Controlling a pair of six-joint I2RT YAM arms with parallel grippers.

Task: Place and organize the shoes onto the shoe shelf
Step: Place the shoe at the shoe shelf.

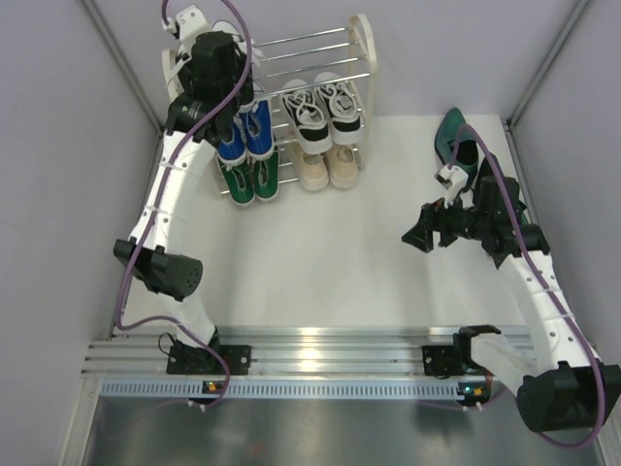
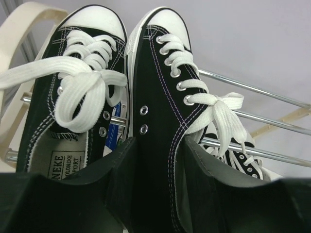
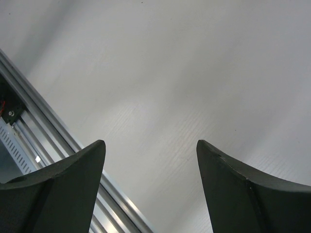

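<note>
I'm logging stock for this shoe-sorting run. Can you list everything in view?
Shelf: one, chrome and cream, table's far left.
Right black-white pair: one pair, shelf's right.
Left black-white pair: one pair, shelf's upper left.
Blue sneakers: one pair, shelf's left, middle.
Green sneakers: one pair, front tier, left.
Beige sneakers: one pair, front tier, right.
Dress shoes: dark green, table's far right; count unclear.
Table: one, white.
Rail: one, silver, near edge.
Left tool: black, closing on one left black-white shoe.
Right tool: black, open, empty, over table.
</note>
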